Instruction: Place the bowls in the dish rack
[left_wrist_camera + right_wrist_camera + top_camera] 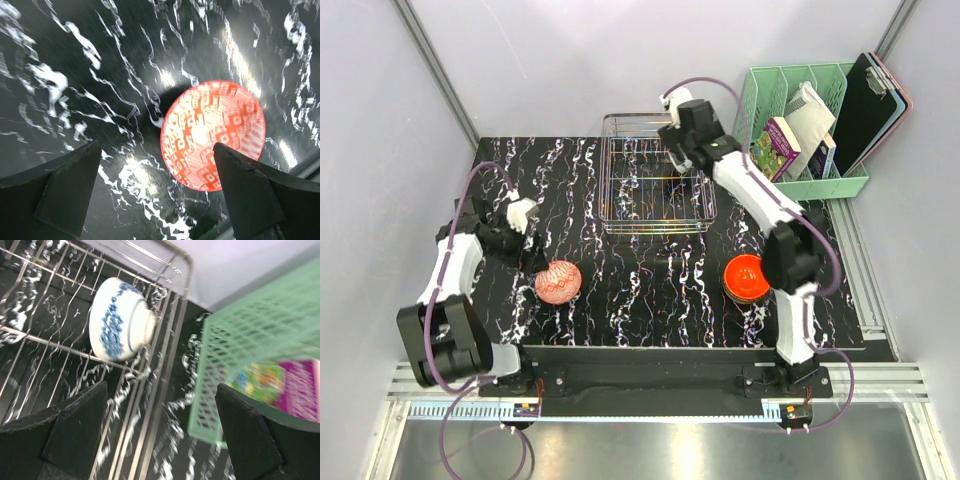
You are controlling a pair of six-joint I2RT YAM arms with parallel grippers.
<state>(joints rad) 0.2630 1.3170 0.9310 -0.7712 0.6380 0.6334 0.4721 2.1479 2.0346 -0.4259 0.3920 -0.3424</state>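
- L gripper (157, 150): jaws spread wide, nothing btwn them. It hangs over the black marbled table (650, 300), L side.
- Pink net bowl (212, 135): sits on the table just beside the L gripper's R finger (250, 195), not touching either finger. In the top view it's front-left of the dish rack, well apart from it.
- R gripper (161, 387): also released, no grasp. It hovers over the R end of the dish rack (655, 175).
- Blue-and-white bowl (120, 320): inside the rack, tipped on its side and resting on the wire bars, foot ring pointing at the rack's end rim. Clear of both R fingers. The R arm hides it in the top view.
- Orange-red bowl (747, 277): on the table, R side, close to the R arm and outside the rack.
- Mint organiser (810, 130): just R of the rack at the back, w/ books (782, 148) standing in it.
- Only 3 bowls show in these views: 1 in the rack, 2 on the table.
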